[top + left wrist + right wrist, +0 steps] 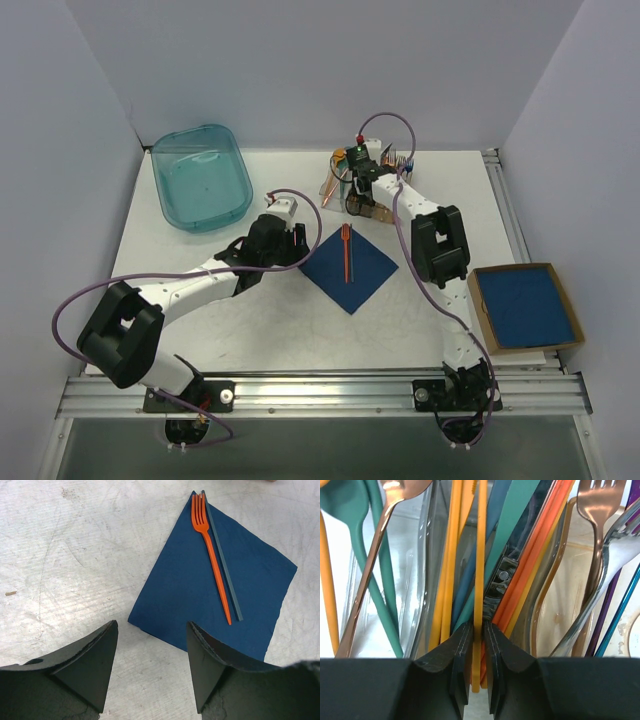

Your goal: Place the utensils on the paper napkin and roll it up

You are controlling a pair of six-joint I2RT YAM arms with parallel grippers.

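Note:
The dark blue paper napkin (352, 268) lies flat as a diamond at the table's middle, also in the left wrist view (185, 590). An orange fork (346, 252) lies on it (214, 560), with a slim grey-blue strip (225, 565) beside it. My left gripper (303, 250) is open and empty, low over the table at the napkin's left corner (152, 630). My right gripper (358, 192) is in the cutlery holder (368, 207), shut on a slim orange-yellow utensil handle (480, 555). Copper-coloured cutlery (370, 565) stands in the holder too.
A teal plastic bin (200, 175) sits at the back left. A cardboard box holding blue napkins (525, 305) is at the right edge. The holder also has teal (385, 600), blue, orange, purple and silver cutlery (600, 595).

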